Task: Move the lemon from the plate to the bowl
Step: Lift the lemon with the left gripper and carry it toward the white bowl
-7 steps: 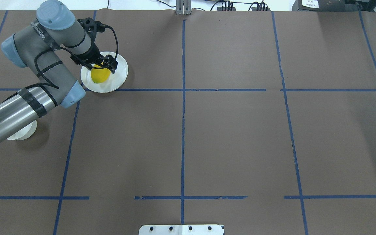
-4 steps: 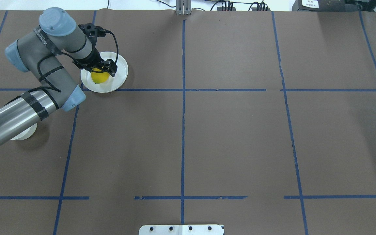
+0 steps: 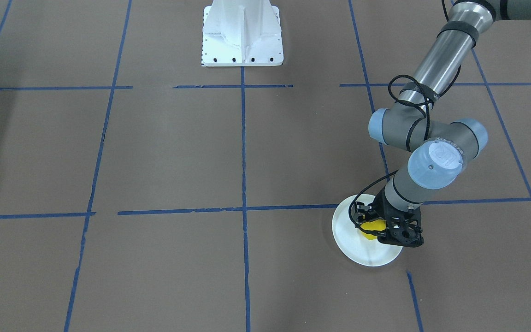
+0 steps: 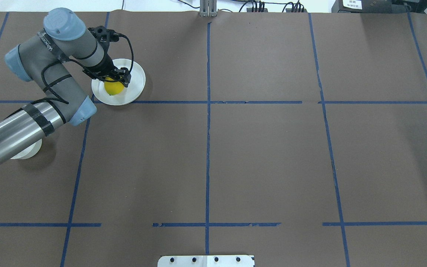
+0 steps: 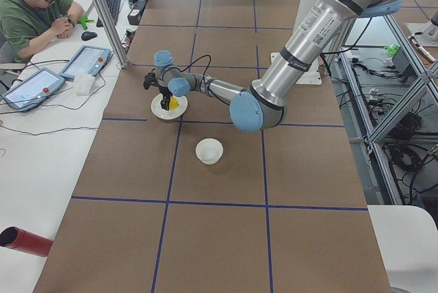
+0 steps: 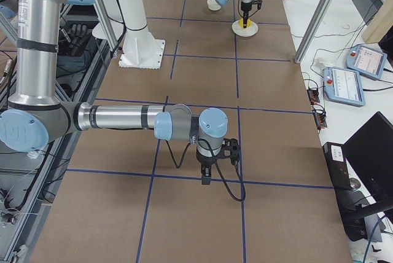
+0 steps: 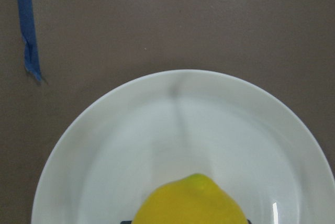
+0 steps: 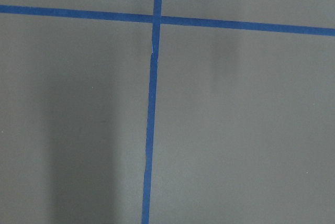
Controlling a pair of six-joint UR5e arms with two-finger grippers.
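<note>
The yellow lemon (image 4: 112, 89) lies on the flat white plate (image 4: 136, 82) at the table's far left. My left gripper (image 4: 115, 81) stands straight down over the plate, its jaws closed around the lemon, which still rests on the plate. In the left wrist view the lemon (image 7: 191, 200) fills the bottom middle, with the plate (image 7: 120, 140) beneath it. The small white bowl (image 5: 209, 150) stands nearer the robot than the plate, and in the overhead view the bowl (image 4: 28, 152) is mostly hidden under my left arm. My right gripper (image 6: 206, 179) hangs low over bare table, and I cannot tell whether it is open or shut.
Brown paper with blue tape lines (image 4: 208, 148) covers the table. The white robot base (image 3: 242, 32) stands at the near edge. A red cylinder (image 5: 20, 240) stands upright on the side bench. An operator (image 5: 34, 12) sits with tablets beyond the table's far side.
My left gripper came down over the lemon and its jaws drew in around it. The lemon and the plate have not moved.
</note>
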